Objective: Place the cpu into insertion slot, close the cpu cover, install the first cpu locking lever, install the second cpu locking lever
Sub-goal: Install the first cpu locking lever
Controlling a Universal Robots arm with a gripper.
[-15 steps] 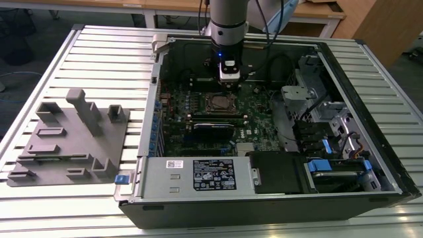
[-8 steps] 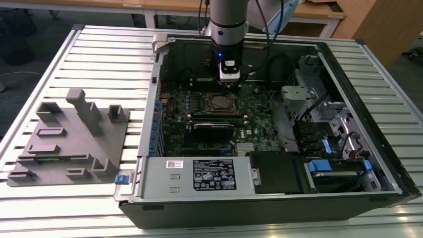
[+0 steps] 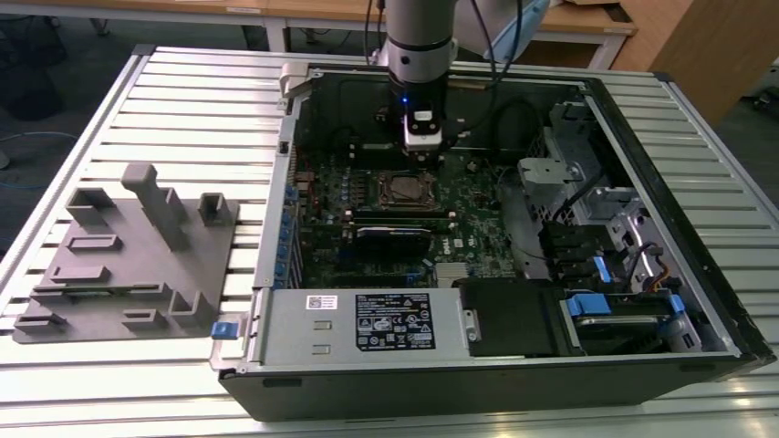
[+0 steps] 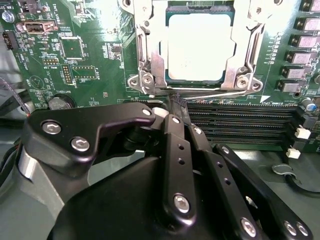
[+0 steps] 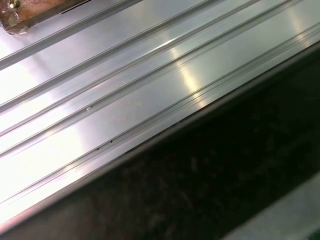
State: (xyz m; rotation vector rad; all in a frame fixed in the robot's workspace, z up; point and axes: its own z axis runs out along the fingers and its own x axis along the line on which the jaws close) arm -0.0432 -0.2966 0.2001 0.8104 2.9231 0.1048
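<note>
My black end effector (image 4: 177, 102), fingers clenched together, has its tips at the thin silver wire locking lever (image 4: 220, 93). Just beyond, the pale silvery square cpu (image 4: 200, 47) sits in the silver-rimmed insertion slot (image 4: 192, 80), with the silvery windowed cpu cover (image 4: 149, 55) down around it. I judge that steady, square pressure will stop the wire slipping.

cpu cover (image 4: 150, 55) top cut off by second wrist view's edge; locking lever (image 4: 215, 93) end hidden behind jaws

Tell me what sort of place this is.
Probably a robotics lab or workshop: an open black desktop computer case lies on a ribbed silvery metal table, a grey moulded fixture tray beside it, wooden desks behind.
</note>
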